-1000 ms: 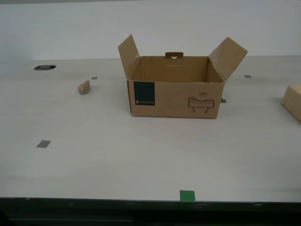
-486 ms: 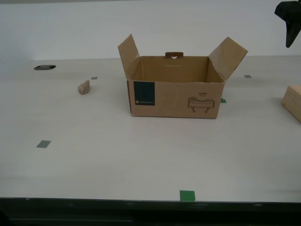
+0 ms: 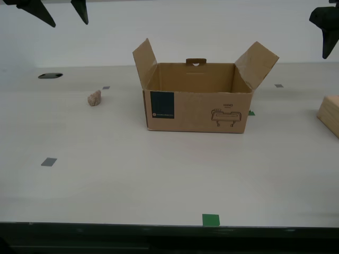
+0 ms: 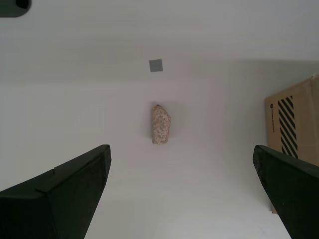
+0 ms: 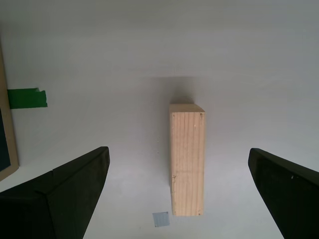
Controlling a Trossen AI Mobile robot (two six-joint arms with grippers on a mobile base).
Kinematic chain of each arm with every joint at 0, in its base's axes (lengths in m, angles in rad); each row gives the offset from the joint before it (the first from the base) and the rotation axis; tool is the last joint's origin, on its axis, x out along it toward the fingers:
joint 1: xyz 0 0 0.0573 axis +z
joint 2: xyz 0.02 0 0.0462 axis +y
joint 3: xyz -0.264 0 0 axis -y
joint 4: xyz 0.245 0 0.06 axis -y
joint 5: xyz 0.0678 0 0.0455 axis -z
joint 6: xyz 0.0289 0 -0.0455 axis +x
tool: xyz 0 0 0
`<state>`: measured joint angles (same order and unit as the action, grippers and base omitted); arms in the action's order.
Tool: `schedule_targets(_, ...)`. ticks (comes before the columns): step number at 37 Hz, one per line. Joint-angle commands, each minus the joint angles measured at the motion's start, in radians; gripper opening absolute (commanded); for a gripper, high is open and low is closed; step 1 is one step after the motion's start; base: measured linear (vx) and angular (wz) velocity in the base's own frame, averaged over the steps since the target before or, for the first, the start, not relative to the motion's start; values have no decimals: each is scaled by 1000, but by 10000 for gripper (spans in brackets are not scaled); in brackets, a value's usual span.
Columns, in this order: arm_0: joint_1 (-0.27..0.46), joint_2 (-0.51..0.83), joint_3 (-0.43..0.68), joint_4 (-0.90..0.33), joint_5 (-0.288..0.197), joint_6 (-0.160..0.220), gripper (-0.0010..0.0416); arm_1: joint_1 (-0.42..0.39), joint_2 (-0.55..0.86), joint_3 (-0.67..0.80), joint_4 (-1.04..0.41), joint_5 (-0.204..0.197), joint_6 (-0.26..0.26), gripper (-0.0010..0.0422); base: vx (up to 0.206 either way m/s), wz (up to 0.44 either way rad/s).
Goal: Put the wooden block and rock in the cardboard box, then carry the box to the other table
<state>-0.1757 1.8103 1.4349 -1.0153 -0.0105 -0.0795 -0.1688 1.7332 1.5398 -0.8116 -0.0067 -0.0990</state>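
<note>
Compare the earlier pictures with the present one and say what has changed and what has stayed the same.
Two tools have come into the exterior view from above: my first tool at its upper right, then my second tool at its upper left. Both are open and hold nothing. The rock, the cardboard box and the wooden block have not moved.

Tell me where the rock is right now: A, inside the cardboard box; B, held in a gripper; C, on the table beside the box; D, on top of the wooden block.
C: the rock lies on the table, apart from the cardboard box, with my second gripper open above it.
</note>
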Motion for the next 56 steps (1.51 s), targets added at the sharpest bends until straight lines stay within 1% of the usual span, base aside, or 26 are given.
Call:
schedule_targets(1,0,0,-10,-2,4,-3,389,0,43,21,2,-1,6,391,0,0)
schedule_targets(8,0,0,-16,-6,4,-2,389,0,125,104,-6,-1,14,391,0,0)
schedule_targets(12,0,0,-22,-6,4,-2,390,1,182,172,-42,-2,14,391,0,0)
schedule_targets(15,0,0,-29,-6,4,-2,389,2,232,234,-85,-13,14,391,0,0)
schedule_targets(18,0,0,-35,-2,4,-2,389,3,287,294,-122,-14,22,391,0,0)
schedule_targets(24,0,0,-61,6,14,-2,389,5,373,369,-167,-16,26,391,0,0)
schedule_targets(30,0,0,-107,29,16,-1,390,6,427,379,-173,-16,29,391,0,0)
schedule_targets(33,0,0,-134,57,35,-1,389,7,443,374,-172,-21,29,391,0,0)
schedule_targets(37,-1,0,-171,87,66,-1,389,8,455,372,-167,-39,30,391,0,0)
schedule_targets(47,-2,0,-253,178,67,-1,389,14,454,373,-155,-39,47,391,0,0)
schedule_targets(56,-2,10,-269,222,67,-2,389,16,454,373,-160,-39,47,391,0,0)
